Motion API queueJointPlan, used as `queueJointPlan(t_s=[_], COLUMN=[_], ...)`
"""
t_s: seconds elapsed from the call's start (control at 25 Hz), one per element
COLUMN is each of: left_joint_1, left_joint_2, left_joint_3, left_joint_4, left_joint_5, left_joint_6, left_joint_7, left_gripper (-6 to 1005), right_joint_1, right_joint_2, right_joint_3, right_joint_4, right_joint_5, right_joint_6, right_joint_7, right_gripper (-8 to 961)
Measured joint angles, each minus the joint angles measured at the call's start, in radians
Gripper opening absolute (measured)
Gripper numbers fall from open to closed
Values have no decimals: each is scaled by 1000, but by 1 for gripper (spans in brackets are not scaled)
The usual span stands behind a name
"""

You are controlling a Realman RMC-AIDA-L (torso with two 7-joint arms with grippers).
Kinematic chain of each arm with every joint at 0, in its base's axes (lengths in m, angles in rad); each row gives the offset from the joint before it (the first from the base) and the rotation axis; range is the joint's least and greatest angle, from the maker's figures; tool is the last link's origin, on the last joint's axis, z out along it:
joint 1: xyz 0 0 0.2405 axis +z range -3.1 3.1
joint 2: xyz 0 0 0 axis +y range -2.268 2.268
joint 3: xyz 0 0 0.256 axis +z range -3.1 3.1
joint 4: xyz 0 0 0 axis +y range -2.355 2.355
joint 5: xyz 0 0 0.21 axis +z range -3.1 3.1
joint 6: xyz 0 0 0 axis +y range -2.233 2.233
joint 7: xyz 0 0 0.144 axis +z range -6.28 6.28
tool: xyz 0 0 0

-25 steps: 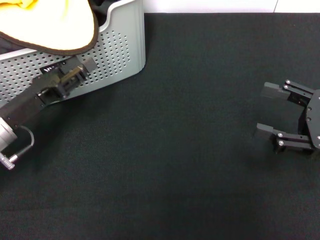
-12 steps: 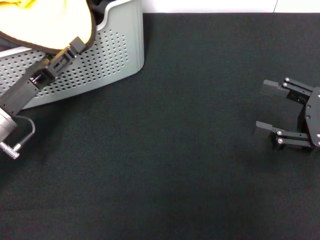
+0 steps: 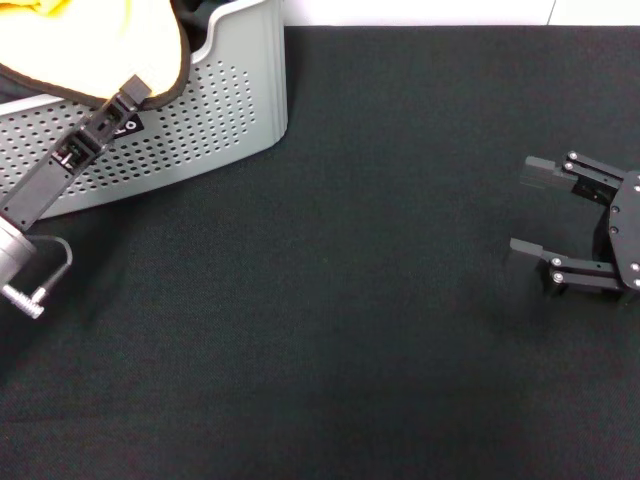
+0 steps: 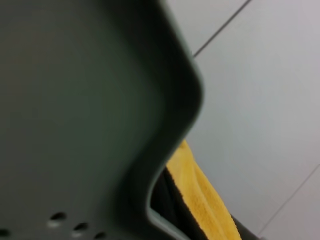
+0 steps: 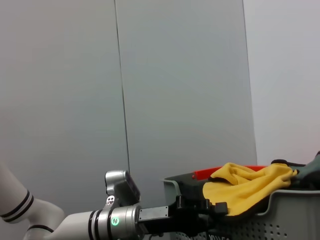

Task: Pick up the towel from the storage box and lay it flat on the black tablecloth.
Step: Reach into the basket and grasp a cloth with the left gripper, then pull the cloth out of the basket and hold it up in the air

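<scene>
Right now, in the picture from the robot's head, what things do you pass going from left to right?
Left gripper by the yellow fleecy towel → light grey holed plastic storage box → wide bare stretch of matte black tablecloth → open black right gripper at the right edge.

A: Where's everything sitting?

B: Box (image 3: 215, 110) at the far left corner of the cloth (image 3: 350, 300), which covers the bench. Towel (image 3: 95, 50) lies in the box, draped over its near rim.

A: Arms?

B: Left gripper (image 3: 125, 95) is in front of the box wall, tip right at the towel's hanging edge. Right gripper (image 3: 535, 215) is far right, well apart from the box, above the cloth, jaws apart and pointing left.

A: Between them?

B: Only cloth.
</scene>
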State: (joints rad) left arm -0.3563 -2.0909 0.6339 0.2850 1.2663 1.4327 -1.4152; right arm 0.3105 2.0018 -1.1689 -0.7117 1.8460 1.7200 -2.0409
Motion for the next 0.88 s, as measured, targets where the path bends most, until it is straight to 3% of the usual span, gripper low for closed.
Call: queueJointPlan(t_s=[0.08,0.2,0.44,0.88], left_joint_1=[0,-1,2,13], left_joint_2=[0,-1,-3,-2], left_joint_3=[0,0,4,3], left_joint_4=[-9,-17,-19,-9], left_joint_5=[-12,-17,-25,-85], left_joint_6=[0,2,36,338], left_joint_7=[-1,-12,-45,-46], left_gripper=[412,179,116,29], right_joint_1=[0,0,-1,-1], right_joint_2=[0,0,0,0], right_joint_3=[0,0,0,0], right_joint_4=[0,0,7,11], right_joint_5=[0,0,-1,-1], right_joint_6=[-2,-2,-2,-2], right_joint_7=[0,0,1,0], right_gripper=[842,842,842,842])
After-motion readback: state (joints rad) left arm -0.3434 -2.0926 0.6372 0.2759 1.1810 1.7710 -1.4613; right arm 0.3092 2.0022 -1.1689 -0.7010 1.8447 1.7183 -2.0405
